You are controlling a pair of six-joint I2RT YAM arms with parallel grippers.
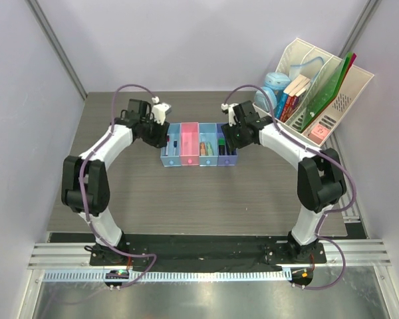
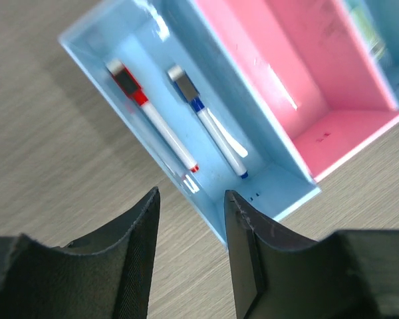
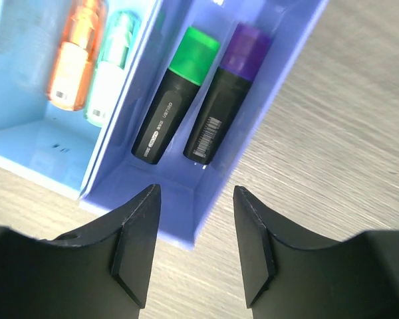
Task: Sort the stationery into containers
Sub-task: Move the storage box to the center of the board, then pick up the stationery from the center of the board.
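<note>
The four joined trays sit mid-table: light blue point(image 1: 169, 151), pink point(image 1: 189, 149), light blue point(image 1: 207, 149), purple point(image 1: 227, 151). My left gripper point(image 1: 161, 136) is open and empty above the left end tray point(image 2: 120, 40), which holds a red-capped marker point(image 2: 156, 123) and a blue-capped marker point(image 2: 213, 129). The pink tray point(image 2: 319, 80) looks empty. My right gripper point(image 1: 237, 136) is open and empty above the purple tray point(image 3: 173, 193), which holds a green highlighter point(image 3: 176, 106) and a purple highlighter point(image 3: 226, 93). The neighbouring blue tray point(image 3: 26, 133) holds an orange highlighter point(image 3: 76, 60) and a pale green one point(image 3: 110, 73).
A large white slanted file rack point(image 1: 346, 80) with books and green folders stands at the back right. A round light-blue object point(image 1: 274, 90) rests against its left side. Grey walls close in on both sides of the wood-grain table point(image 1: 186, 199).
</note>
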